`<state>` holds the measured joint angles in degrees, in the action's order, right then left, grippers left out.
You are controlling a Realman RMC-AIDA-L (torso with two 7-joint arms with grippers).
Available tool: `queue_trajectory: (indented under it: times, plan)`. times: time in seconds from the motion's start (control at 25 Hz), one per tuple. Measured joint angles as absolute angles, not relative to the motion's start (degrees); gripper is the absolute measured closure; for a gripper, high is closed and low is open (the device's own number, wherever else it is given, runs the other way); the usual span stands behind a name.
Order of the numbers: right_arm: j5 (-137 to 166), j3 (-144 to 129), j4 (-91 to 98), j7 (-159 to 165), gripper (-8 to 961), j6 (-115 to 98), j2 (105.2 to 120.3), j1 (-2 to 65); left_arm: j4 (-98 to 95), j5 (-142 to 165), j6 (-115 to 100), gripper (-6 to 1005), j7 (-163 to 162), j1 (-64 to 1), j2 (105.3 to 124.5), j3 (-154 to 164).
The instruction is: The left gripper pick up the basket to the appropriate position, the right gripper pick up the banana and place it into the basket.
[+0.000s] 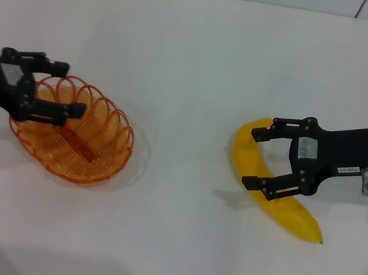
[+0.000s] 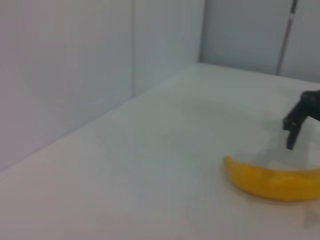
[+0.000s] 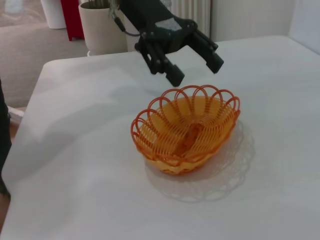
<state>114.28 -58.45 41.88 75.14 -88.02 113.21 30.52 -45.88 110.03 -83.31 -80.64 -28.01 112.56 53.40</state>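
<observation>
Orange wire basket point(image 1: 74, 134), one; banana point(image 1: 272, 184), one; end effectors, two

White table point(image 1: 198, 55); pale panelled wall point(image 2: 65, 65); radiator point(image 3: 192, 10); beige planter point(image 3: 102, 25).

In the head view, the black two-fingered left gripper point(image 1: 62, 86) overlaps the looped rim of the shallow orange wire basket point(image 1: 90, 146) at its end toward the left edge of the white tabletop point(image 1: 198, 55); whether a finger touches the wire cannot be told. The black right gripper with the white label point(image 1: 257, 158) covers the middle of the curved yellow banana point(image 1: 295, 213). In the left wrist view, the picture's edge cuts off the banana point(image 2: 270, 182), and it is blurred.
</observation>
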Motion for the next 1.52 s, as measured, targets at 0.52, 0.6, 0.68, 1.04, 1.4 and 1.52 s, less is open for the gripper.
queue_trajectory:
  times: [0.52, 0.6, 0.68, 1.04, 1.4, 1.52]
  plan:
    - [114.15, -58.29, 42.08, 76.56, 47, -88.31, 113.28, 30.76, -45.97, 113.26, -83.34, 123, -80.22, -28.52, 113.53, 53.7]
    - [114.08, -57.9, 42.05, 76.58, 47, -88.25, 113.29, 30.75, -45.97, 113.27, -83.32, 123, -80.22, -28.5, 113.59, 53.48]
    - [114.08, -57.2, 41.94, 76.58, 47, -88.32, 113.35, 30.82, -45.97, 113.28, -83.27, 123, -80.49, -28.48, 113.76, 53.17]
    - [114.06, -56.68, 42.04, 76.7, 47, -88.46, 113.57, 30.58, -51.09, 113.55, -81.76, 123, -92.34, -28.84, 113.4, 51.01]
    - [114.23, -56.68, 42.23, 77.5, 46, -88.51, 113.55, 30.87, -55.27, 124.5, -80.51, 122, -110.33, -32.99, 109.33, 49.17]
    - [114.21, -56.68, 42.27, 77.52, 46, -88.51, 113.55, 30.89, -55.04, 129.82, -79.7, 122, -112.8, -34.52, 109.3, 49.09]
